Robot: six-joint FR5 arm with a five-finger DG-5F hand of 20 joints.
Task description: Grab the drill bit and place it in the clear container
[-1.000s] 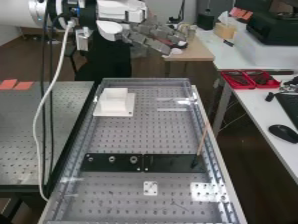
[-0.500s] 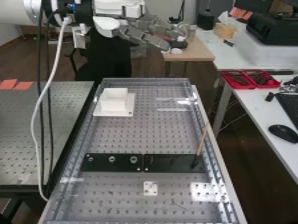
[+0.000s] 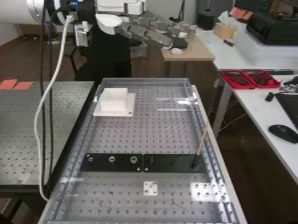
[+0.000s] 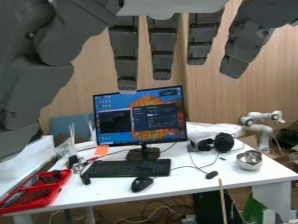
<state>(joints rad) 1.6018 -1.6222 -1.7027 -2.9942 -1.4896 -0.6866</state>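
Note:
In the high view the hand [image 3: 149, 31] is beyond the bench's far end, raised above it, its fingers extended and apart with nothing held. The wrist view has the hand's fingers [image 4: 163, 50] hanging straight, the thumb off to one side. On the bench a black plate [image 3: 173, 163] carries several small round metal fittings; I cannot tell whether one is the drill bit. A thin brown stick [image 3: 202, 139] with a dark green end leans at the plate's right end. A white square box [image 3: 114, 101] on a white base stands at the far left of the bench; a clear container cannot be made out.
The perforated bench [image 3: 143, 135] has raised rails along its sides. A small white plate [image 3: 151, 188] lies nearer. Red trays [image 3: 249, 79] and a mouse [image 3: 284, 133] are on the white desk at right. In the wrist view are a monitor [image 4: 141, 117] and a metal bowl [image 4: 249, 160].
The hand has shifted slightly upward in the high view, its fingers still extended. The things on the bench have not moved.

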